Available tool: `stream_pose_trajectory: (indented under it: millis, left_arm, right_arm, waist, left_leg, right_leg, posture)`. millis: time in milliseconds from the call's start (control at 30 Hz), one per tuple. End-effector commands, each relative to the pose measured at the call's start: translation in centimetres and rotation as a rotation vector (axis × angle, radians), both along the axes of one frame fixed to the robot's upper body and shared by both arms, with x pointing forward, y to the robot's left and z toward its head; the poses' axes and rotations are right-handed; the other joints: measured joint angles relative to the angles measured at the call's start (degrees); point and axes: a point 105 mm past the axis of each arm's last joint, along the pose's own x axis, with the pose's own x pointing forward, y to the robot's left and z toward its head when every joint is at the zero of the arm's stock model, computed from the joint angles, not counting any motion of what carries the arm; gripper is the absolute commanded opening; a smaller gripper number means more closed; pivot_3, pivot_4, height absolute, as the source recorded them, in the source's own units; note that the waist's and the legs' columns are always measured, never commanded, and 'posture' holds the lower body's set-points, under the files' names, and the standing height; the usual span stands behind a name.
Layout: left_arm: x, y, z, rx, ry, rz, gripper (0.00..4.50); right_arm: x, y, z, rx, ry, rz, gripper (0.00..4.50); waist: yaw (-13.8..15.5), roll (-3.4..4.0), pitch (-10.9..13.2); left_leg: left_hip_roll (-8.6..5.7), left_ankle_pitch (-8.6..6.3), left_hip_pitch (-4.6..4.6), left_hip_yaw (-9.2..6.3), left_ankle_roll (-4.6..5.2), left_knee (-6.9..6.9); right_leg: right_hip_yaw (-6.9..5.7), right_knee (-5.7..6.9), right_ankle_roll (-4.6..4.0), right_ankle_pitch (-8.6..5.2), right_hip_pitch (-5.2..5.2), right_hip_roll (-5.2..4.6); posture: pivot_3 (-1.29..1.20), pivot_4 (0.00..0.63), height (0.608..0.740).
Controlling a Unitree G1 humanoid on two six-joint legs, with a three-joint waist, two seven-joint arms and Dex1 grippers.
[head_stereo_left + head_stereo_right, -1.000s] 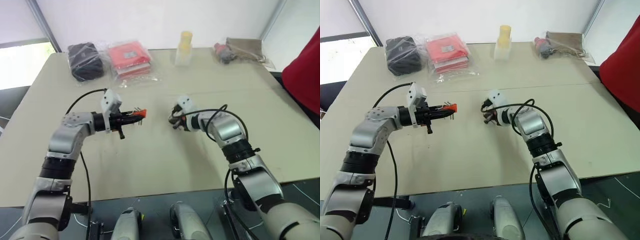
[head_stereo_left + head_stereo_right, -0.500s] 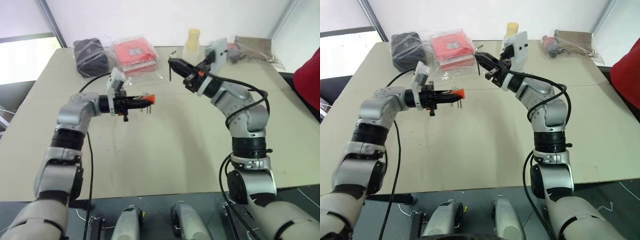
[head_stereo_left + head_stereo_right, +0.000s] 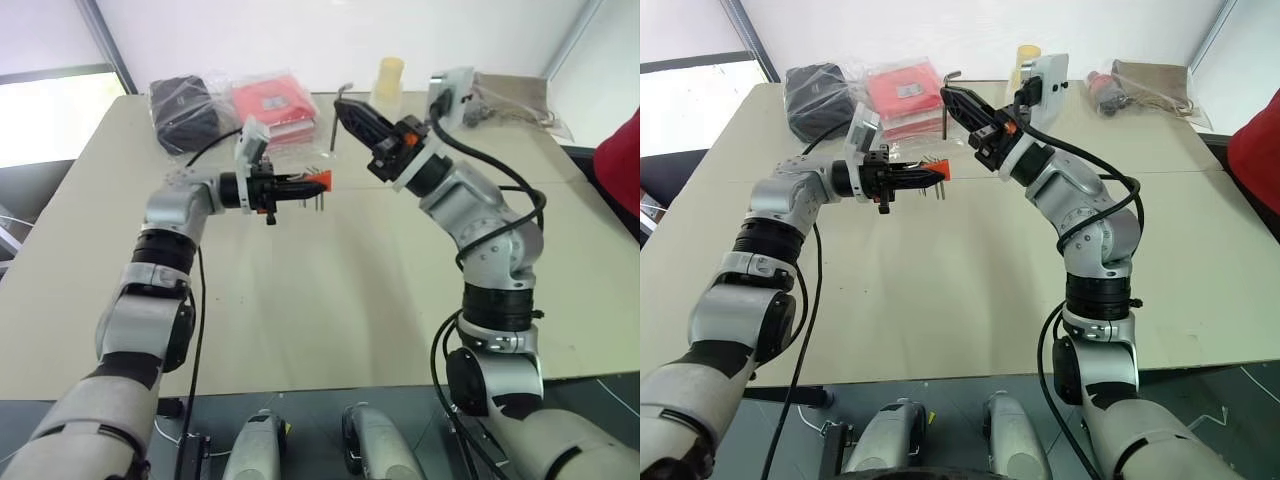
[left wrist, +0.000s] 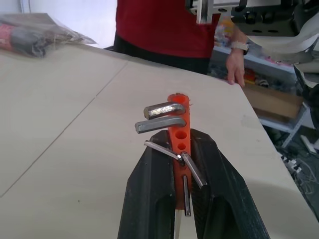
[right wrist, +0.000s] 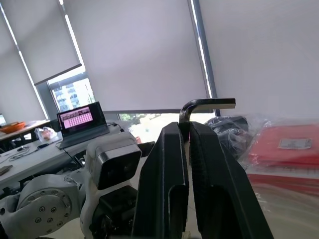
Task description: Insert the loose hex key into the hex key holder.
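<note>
The orange-red hex key holder [image 3: 316, 181] hangs above the table with my left gripper [image 3: 298, 185] shut on it, pointing level toward the right arm. In the left wrist view the holder [image 4: 178, 132] sits between the black fingers [image 4: 149, 189], with several metal keys sticking out of it and some open holes. My right gripper [image 3: 350, 108] is raised a little right of the holder and above it, shut on the loose hex key [image 3: 337, 122]. The key hangs roughly upright with its bent end [image 5: 207, 104] on top. A small gap separates key and holder.
On the beige table [image 3: 330, 300], at the back, lie a black packet [image 3: 182, 103], a red packet in clear wrap [image 3: 272, 108], a yellow-capped bottle [image 3: 388, 85] and a brownish bag [image 3: 510, 95]. A person in red [image 3: 622, 160] stands at the right edge.
My right gripper rose from the table surface and turned upward with the key. The left gripper lifted the holder higher and toward the middle. The camera also shifted.
</note>
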Motion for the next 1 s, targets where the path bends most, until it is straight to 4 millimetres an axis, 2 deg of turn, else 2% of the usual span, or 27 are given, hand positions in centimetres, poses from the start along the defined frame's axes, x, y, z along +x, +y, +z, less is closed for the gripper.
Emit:
stream_pose_trajectory:
  millis: [33, 467, 1000]
  left_arm:
    - [-0.1, -0.1, 2.2, -0.033, -0.067, -0.010, 0.00]
    - [-1.0, -0.5, 3.4, -0.050, -0.098, -0.039, 0.00]
    - [-0.7, -0.3, 3.4, -0.051, -0.100, -0.018, 0.00]
  right_arm:
    - [-0.8, -0.1, 1.1, 0.013, -0.054, 0.012, 0.05]
    - [-0.3, 0.0, -0.1, 0.002, -0.022, -0.001, 0.05]
    - [0.1, -0.5, -0.6, -0.012, -0.011, -0.027, 0.05]
  waist:
    - [-0.05, 0.00, 0.00]
    - [-0.04, 0.00, 0.00]
    - [-0.04, 0.00, 0.00]
  left_leg:
    - [0.00, 0.00, 0.00, 0.00, 0.00, 0.00]
    - [0.00, 0.00, 0.00, -0.01, 0.00, 0.00]
    - [0.00, 0.00, 0.00, -0.01, 0.00, 0.01]
  right_leg:
    - [0.00, 0.00, 0.00, 0.00, 0.00, 0.00]
    - [0.00, 0.01, 0.00, 0.00, 0.00, 0.01]
    - [0.00, 0.01, 0.00, 0.00, 0.00, 0.01]
  posture:
    - [0.00, 0.150, 0.740]
    - [0.00, 0.150, 0.740]
    - [0.00, 0.150, 0.740]
